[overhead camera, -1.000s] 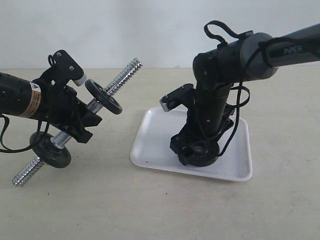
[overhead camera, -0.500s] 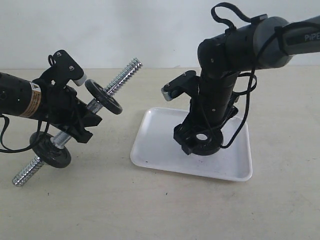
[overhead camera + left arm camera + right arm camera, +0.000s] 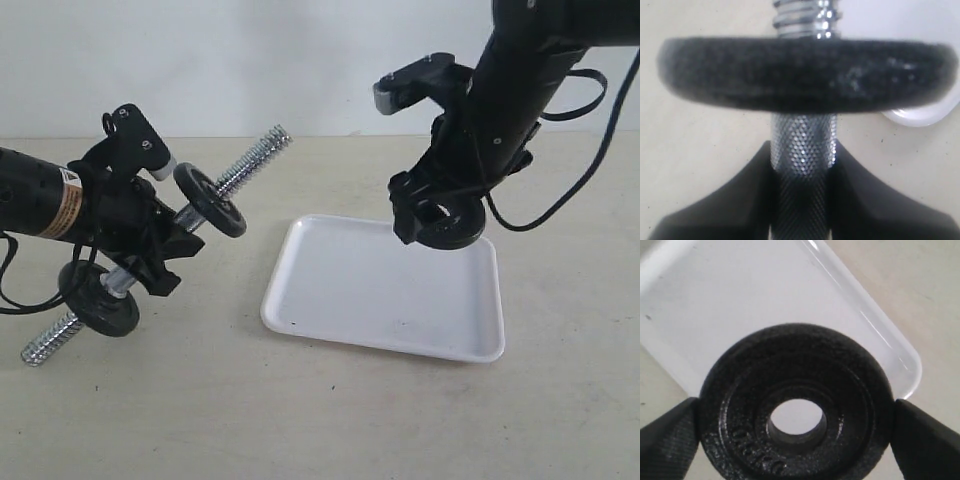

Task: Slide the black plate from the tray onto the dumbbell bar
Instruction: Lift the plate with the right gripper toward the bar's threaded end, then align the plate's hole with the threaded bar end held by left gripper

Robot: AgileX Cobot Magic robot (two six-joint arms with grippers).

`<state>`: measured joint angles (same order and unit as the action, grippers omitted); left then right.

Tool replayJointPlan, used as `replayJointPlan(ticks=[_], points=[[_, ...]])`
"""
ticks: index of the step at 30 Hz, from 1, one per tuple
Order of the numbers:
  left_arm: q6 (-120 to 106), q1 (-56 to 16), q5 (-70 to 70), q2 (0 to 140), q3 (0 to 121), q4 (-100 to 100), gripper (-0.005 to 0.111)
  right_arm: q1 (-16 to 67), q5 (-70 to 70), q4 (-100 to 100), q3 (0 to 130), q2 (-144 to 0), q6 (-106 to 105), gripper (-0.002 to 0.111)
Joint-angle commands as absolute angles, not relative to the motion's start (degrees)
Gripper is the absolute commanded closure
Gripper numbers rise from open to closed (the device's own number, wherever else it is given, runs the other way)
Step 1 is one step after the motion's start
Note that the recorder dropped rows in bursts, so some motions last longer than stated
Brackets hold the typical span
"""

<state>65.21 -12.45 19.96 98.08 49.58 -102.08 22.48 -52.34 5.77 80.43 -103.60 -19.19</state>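
Observation:
My right gripper [image 3: 440, 222] is shut on the black plate [image 3: 451, 225], holding it in the air above the far part of the white tray [image 3: 340, 290]. Seen from the right wrist, the black plate [image 3: 795, 405] shows its central hole, pinched at its rim between both fingers [image 3: 667, 432], with the tray [image 3: 740, 295] below. My left gripper [image 3: 160, 245] is shut on the dumbbell bar [image 3: 250, 155], which slants up to the right with two black discs [image 3: 208, 198] on it. The left wrist view shows the knurled dumbbell bar [image 3: 802, 150] between the jaws under a disc [image 3: 805, 75].
The lower disc [image 3: 100, 297] sits near the bar's low threaded end [image 3: 50, 340] by the tabletop. A tray corner [image 3: 920, 116] peeks out behind the disc in the left wrist view. The beige table [image 3: 330, 420] lies bare in front.
My right gripper has lifted the black plate off the tray and carried it up and toward the back. The left arm with the bar has shifted only slightly.

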Motion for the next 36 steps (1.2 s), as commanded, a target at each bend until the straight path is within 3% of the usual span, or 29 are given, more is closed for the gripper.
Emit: replayJointPlan(ticks=[1,36], points=[[61.15,-12.55,21.14,94.68,50.41,-99.95,0.102,20.41,-51.91,16.76,80.70,-100.50,-26.77,0.108],[40.55,-12.55,15.43,94.68,50.40,-99.95,0.102,20.51,-58.90,60.16,80.70,-100.47,-56.76,0.108]])
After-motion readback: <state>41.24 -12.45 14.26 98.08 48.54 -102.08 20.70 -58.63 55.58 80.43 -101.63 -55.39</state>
